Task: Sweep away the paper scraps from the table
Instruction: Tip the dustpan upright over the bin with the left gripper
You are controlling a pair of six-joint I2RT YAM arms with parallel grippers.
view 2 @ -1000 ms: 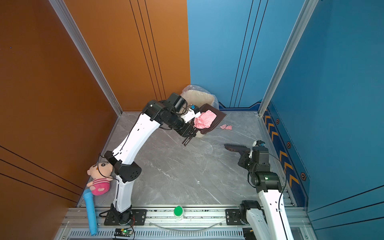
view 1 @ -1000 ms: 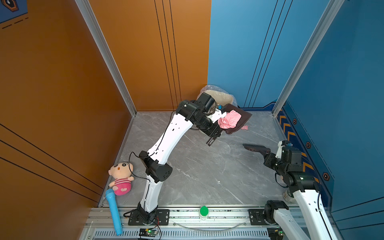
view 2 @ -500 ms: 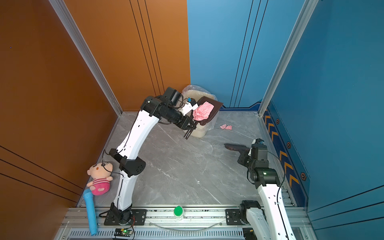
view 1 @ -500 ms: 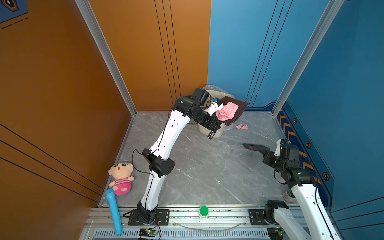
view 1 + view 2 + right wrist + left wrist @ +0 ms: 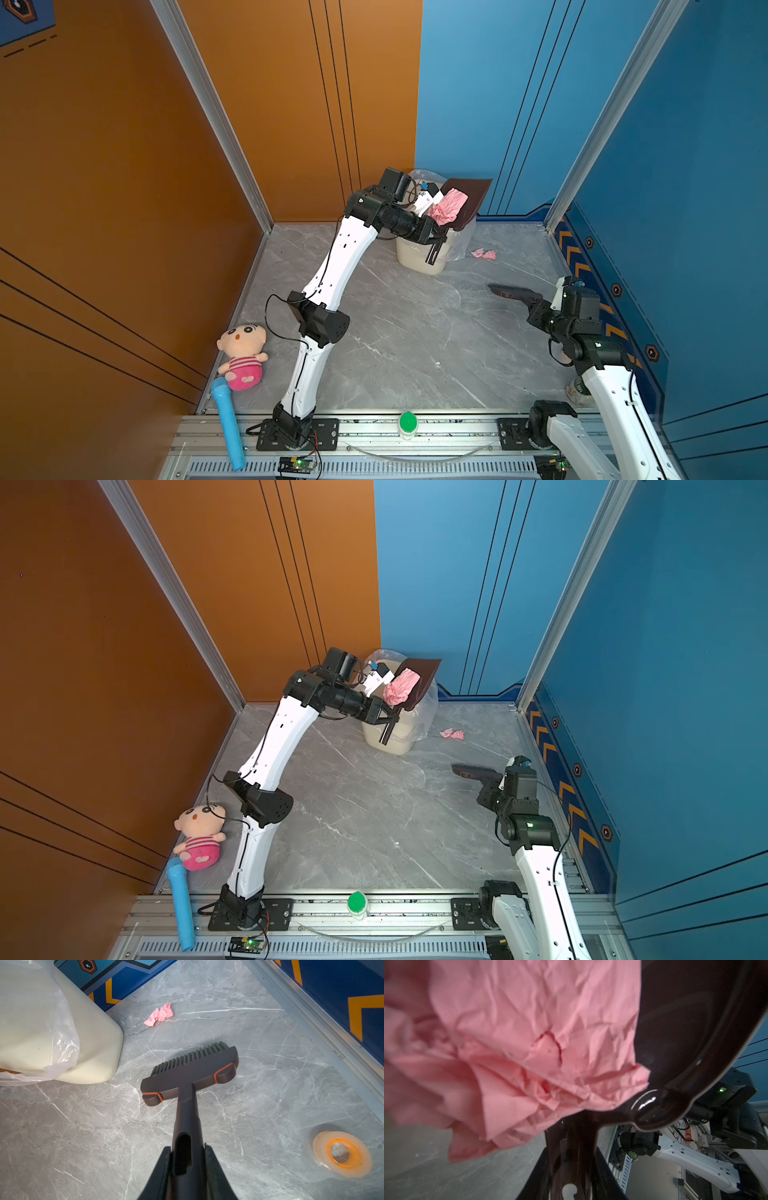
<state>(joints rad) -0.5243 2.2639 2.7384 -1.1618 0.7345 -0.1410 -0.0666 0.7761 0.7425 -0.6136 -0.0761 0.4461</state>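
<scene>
**Pink paper may miss the bin**

The dustpan [image 5: 467, 199] stands tilted over the bin [image 5: 419, 255]; the big pink paper [image 5: 448, 206] can slide past the rim onto the table [image 5: 407, 332]. A small pink scrap [image 5: 159, 1014] lies just beside the bin.

The left end effector [image 5: 571, 1178] is clenched on the dustpan handle. The right end effector [image 5: 187, 1167] grips the brush [image 5: 190, 1073] handle, brush low over the table.
</scene>
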